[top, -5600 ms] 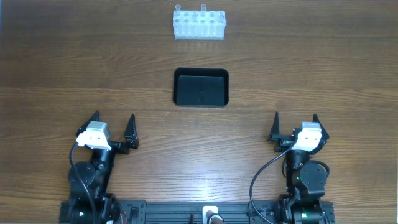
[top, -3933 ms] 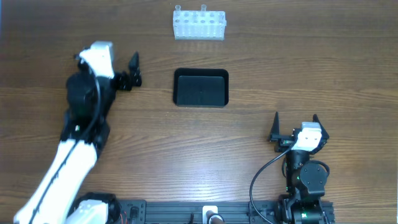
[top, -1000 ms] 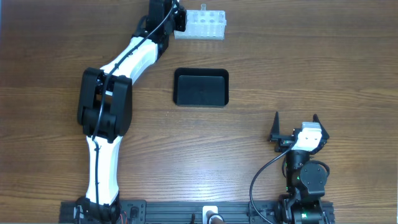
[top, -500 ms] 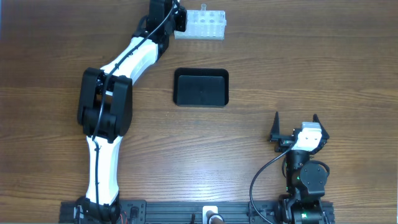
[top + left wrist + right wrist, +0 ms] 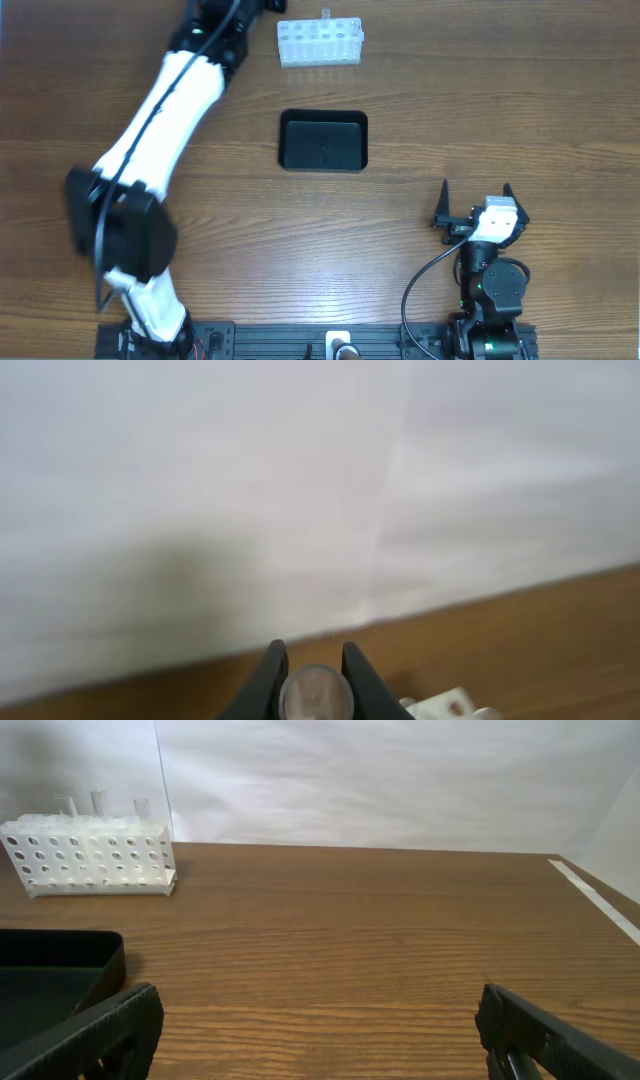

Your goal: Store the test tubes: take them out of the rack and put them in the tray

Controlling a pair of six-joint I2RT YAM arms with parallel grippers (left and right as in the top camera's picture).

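The clear test tube rack (image 5: 320, 42) stands at the far middle of the table, with one tube (image 5: 325, 15) sticking up from its back row. It also shows in the right wrist view as the rack (image 5: 90, 855), with thin tubes rising above it. The black tray (image 5: 323, 140) lies in front of the rack, with nothing in it. My left arm (image 5: 190, 60) stretches to the far left of the rack. Its gripper (image 5: 313, 652) is shut on a clear test tube (image 5: 316, 695), held upright to the left of the rack. My right gripper (image 5: 472, 205) rests open near its base.
A white wall rises right behind the table's far edge. Bare wooden tabletop lies around the tray (image 5: 55, 975) and to the right of the rack.
The left arm has risen from the rack's left end and swung left with a tube in its gripper. The tube at the rack's back left is gone. The right arm has not moved.
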